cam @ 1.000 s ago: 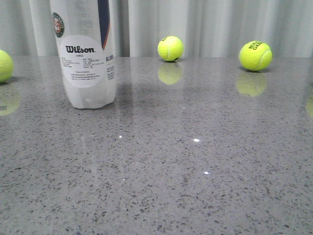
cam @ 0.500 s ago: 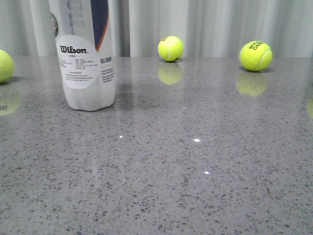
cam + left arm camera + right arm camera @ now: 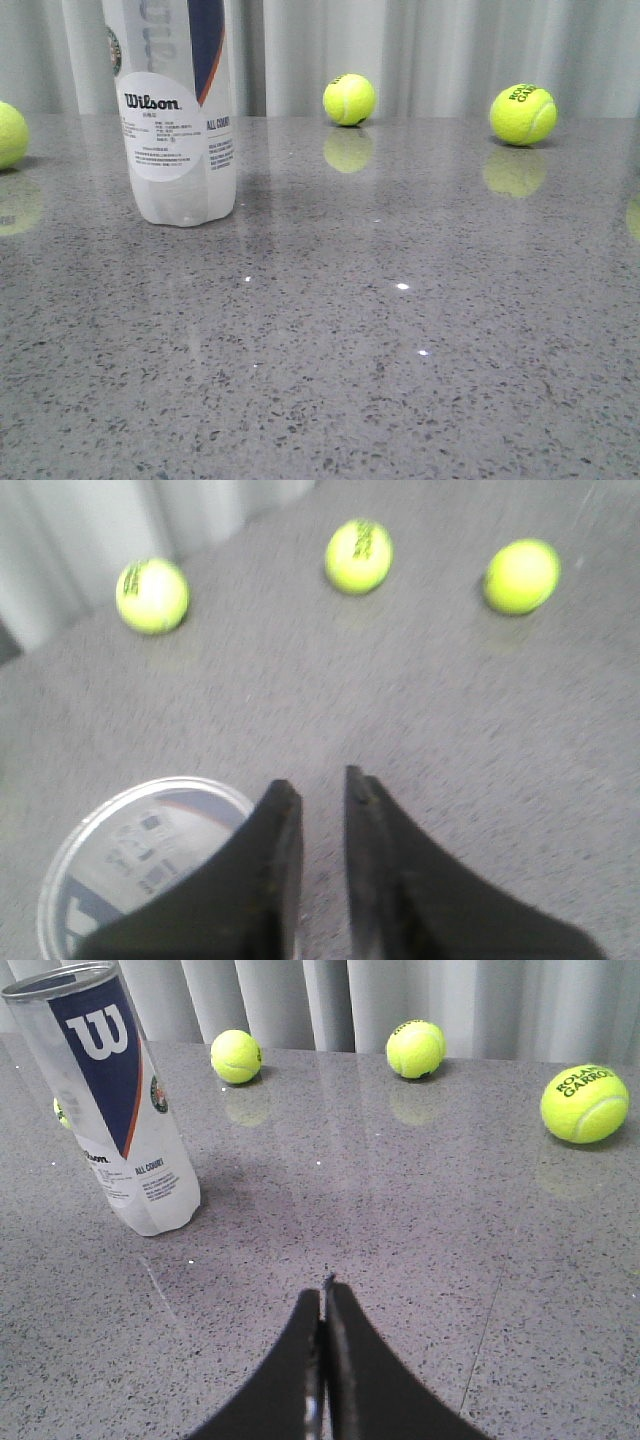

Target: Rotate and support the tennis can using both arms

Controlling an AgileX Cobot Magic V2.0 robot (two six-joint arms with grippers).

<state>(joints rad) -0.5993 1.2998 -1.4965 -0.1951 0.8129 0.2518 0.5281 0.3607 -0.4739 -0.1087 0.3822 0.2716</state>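
Note:
The tennis can (image 3: 175, 130) stands upright at the left of the table, its white Wilson label facing the camera and its top cut off by the frame. In the right wrist view the can (image 3: 115, 1100) shows its navy "W" panel and orange stripe. In the left wrist view I look down on its round metal rim (image 3: 140, 855). My left gripper (image 3: 318, 782) hovers above, just beside the can's top, jaws a narrow gap apart and empty. My right gripper (image 3: 325, 1285) is shut and empty, raised over the table, well apart from the can. Neither gripper shows in the front view.
The table is grey speckled stone (image 3: 400, 350). Tennis balls lie at the back: one in the middle (image 3: 349, 99), one to the right (image 3: 522, 113), one at the left edge (image 3: 8, 135). A pale curtain (image 3: 450, 50) hangs behind.
The can has turned about its own axis: the Wilson label moved left and more of the navy panel shows. It barely moved in the last half second.

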